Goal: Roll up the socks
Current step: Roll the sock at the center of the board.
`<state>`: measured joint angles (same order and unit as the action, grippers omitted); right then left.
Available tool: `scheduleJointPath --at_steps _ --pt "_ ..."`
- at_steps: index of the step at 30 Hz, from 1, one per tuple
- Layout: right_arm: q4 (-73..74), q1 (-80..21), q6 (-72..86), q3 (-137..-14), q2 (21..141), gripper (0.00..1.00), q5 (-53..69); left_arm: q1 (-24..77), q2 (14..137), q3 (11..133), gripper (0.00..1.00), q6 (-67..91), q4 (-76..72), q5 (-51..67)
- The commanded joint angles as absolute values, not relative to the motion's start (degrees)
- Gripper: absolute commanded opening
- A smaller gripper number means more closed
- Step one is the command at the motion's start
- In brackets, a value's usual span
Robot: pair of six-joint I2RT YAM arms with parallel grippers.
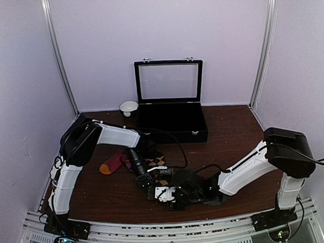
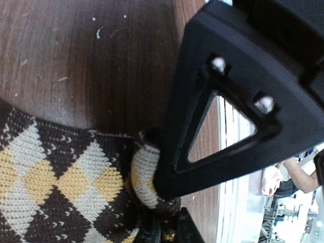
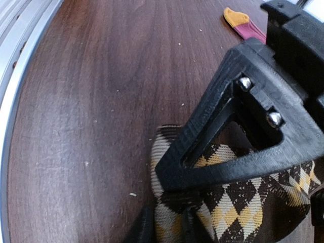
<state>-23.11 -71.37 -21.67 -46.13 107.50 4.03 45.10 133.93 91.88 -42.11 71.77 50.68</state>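
Black triangular finger (image 2: 243, 81) of the left tool (image 2: 163, 207) fills the right half of the left wrist view. Its tip presses into the cream hem of the brown argyle sock (image 2: 55, 177), and the hem bunches into a small roll under it, so I read that as a pinch on the sock with a narrow gap.

Right tool (image 3: 164, 202) sits over the same sock's cream edge at lower centre of its own view. One finger is above the fabric and dark bits of the other show below. Can't tell if it's clamped or just straddling.

Top view: both tools crowd together at lower centre of the frame, on the bench (image 1: 232, 129) close to the front rail (image 1: 156, 232). Magenta sock (image 1: 114, 162) lies flat to the left of them, orange toe pointing out, not rolled.

Black glass-lid case (image 1: 173, 136) and white bowl (image 1: 128, 107) are at the back, well apart from the work.

Risks, my read:
- The roll is barely started, so if the left pinch is light the hem pops out and unwinds.
- Fingers are nearly touching each other, and any inward move could knock tool on tool.
- If the right tool only catches the top layer, it drags the sock along the wood instead of turning it.
- The sock is near the front edge, so a pull toward the bottom of the frame could take it off the bench.
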Motion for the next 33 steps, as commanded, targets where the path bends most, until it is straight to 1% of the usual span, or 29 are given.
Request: scheduleJointPath --at_steps 1,3,4,6,8,12,15,18,21,24,28,33 --pt "-16.3 -70.2 -20.2 -48.6 110.7 0.15 4.5 45.4 135.4 92.1 0.25 -43.8 71.7 46.5" --pt "-15.6 -69.5 -18.4 -48.3 111.3 0.09 6.7 45.1 133.0 90.6 0.36 -42.7 69.4 46.1" --pt "-15.3 -69.0 -17.3 -48.1 111.4 0.06 8.0 44.9 131.4 89.5 0.40 -42.0 67.9 45.9" --pt "-14.7 -68.3 -15.1 -47.2 111.6 0.01 10.6 44.4 127.7 87.4 0.44 -40.7 64.7 45.4" --pt "-14.1 -67.8 -12.8 -46.2 111.2 0.00 13.4 43.7 123.0 84.6 0.47 -40.0 60.9 44.7" --pt "-15.0 -67.7 -5.3 -43.9 109.7 0.00 19.0 42.8 112.6 76.8 0.48 -38.6 50.5 41.9" --pt "-12.4 -67.2 1.3 -45.1 110.0 0.00 22.7 42.8 107.6 73.3 0.50 -38.2 46.4 41.3" --pt "-9.7 -66.0 9.1 -47.5 111.8 0.00 26.4 43.1 107.2 72.2 0.49 -38.4 45.6 40.9" --pt "-9.3 -65.0 14.4 -48.6 113.4 0.00 30.3 43.4 107.5 71.0 0.43 -38.4 45.2 40.9" --pt "-10.9 -63.9 19.0 -48.7 114.7 0.00 33.1 44.2 106.4 68.3 0.41 -38.6 43.5 40.5" --pt "-13.2 -61.0 25.4 -48.8 117.5 0.00 36.5 45.2 105.0 66.1 0.41 -39.4 42.2 40.6" --pt "-17.3 -59.2 32.7 -48.9 119.1 0.00 39.4 47.9 104.8 65.3 0.43 -41.0 41.0 36.4"
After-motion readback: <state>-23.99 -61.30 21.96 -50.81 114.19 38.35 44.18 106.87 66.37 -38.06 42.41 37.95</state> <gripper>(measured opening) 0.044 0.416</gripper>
